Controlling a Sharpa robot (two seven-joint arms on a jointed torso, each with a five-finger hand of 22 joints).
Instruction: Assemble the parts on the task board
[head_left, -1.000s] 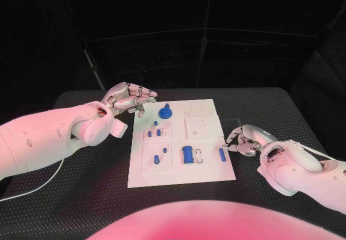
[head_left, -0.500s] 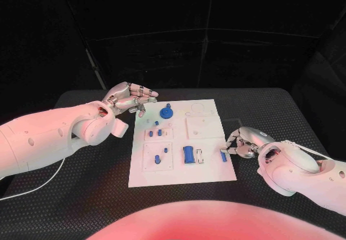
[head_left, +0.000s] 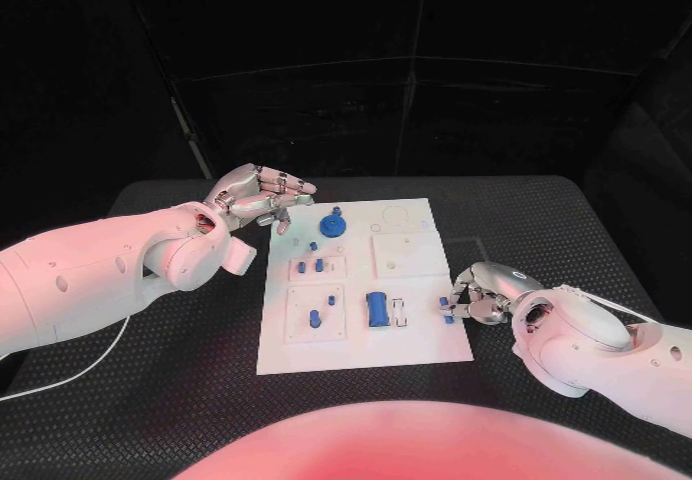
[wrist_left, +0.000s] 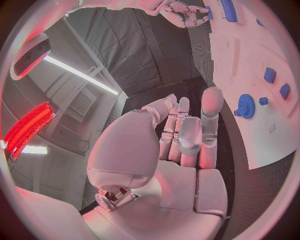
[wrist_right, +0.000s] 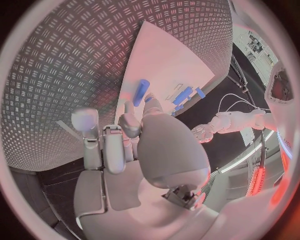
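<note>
At the task board (head_left: 418, 345) edge, the right hand (head_left: 479, 293) is closing around a blue part (head_left: 446, 309)

FAR-LEFT: left hand (head_left: 257, 198) hovering off task board (head_left: 433, 345) corner beside blue gear (head_left: 333, 225) | RIGHT: right hand (head_left: 476, 295) at board's right edge, touching blue bar (head_left: 446, 310) | CENTRE: blue block (head_left: 375, 308) upright, small pegs (head_left: 307, 267) left of it | FREE: bare strip along near edge; far-right panels bare

Black table (head_left: 173, 400); dark curtained backdrop (head_left: 404, 90)
</note>
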